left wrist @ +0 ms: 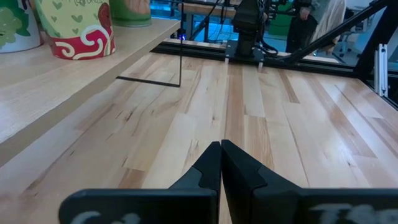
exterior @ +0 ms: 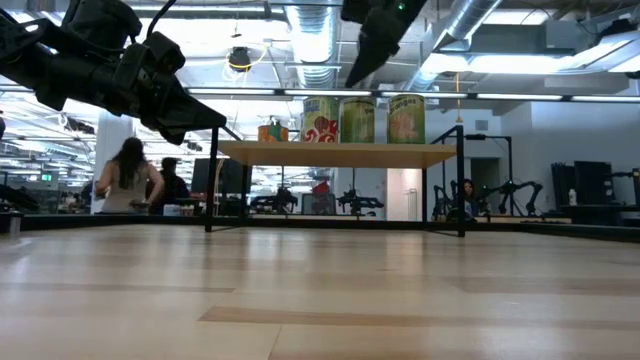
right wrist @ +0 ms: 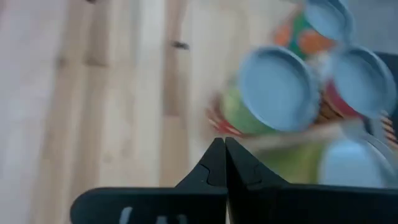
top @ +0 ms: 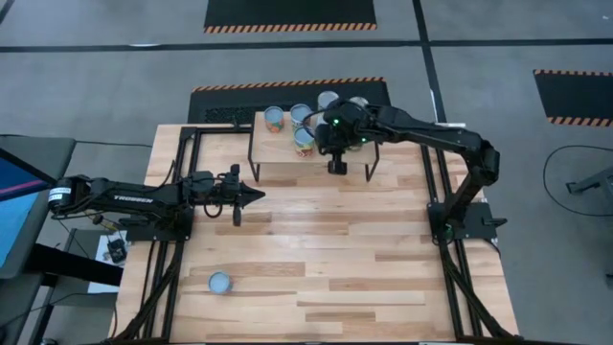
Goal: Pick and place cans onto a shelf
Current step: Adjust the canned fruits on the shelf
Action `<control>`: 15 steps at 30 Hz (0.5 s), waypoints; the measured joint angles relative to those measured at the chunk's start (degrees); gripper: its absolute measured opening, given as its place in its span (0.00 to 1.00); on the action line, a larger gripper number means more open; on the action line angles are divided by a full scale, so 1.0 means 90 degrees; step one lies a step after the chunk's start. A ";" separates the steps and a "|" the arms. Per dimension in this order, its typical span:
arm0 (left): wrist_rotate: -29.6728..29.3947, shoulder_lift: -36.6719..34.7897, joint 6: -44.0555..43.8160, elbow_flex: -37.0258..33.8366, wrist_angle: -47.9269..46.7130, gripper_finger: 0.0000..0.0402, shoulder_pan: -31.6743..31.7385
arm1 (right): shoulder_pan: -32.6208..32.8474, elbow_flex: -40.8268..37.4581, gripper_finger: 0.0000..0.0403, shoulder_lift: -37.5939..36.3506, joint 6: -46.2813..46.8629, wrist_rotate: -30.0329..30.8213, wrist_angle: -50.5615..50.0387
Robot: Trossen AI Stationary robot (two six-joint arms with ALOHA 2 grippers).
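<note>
The shelf (top: 278,158) stands at the table's far middle, its light wood top on thin black legs (exterior: 340,153). Several cans with silvery-blue lids stand on its far part (top: 301,115), (exterior: 357,118); a smaller one (exterior: 272,131) stands at its left end. One more can (top: 219,282) stands alone on the tabletop near the front left. My right gripper (top: 337,165) is shut and empty, above the shelf's near edge, just on the near side of the cans (right wrist: 277,87). My left gripper (top: 259,195) is shut and empty, above the table to the left of the shelf (left wrist: 74,81).
Black frame rails run along the table's left and right sides (top: 182,172). The right arm's base (top: 450,225) stands at the right edge. People show in the room beyond the table (exterior: 128,178). Bare plank tabletop (top: 364,259) lies on the near side of the shelf.
</note>
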 joint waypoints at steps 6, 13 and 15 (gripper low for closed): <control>0.0000 0.0000 -0.0002 0.0000 -0.0001 0.00 0.0000 | 0.0229 -0.0001 0.01 0.0300 0.0036 -0.0349 0.0304; 0.0001 0.0000 -0.0002 0.0000 -0.0033 0.00 -0.0001 | 0.0355 0.0000 0.01 0.0720 0.0062 -0.0273 0.0611; 0.0001 0.0000 -0.0002 0.0000 -0.0052 0.00 -0.0002 | 0.0313 -0.0002 0.01 0.0797 0.0058 -0.0149 0.0697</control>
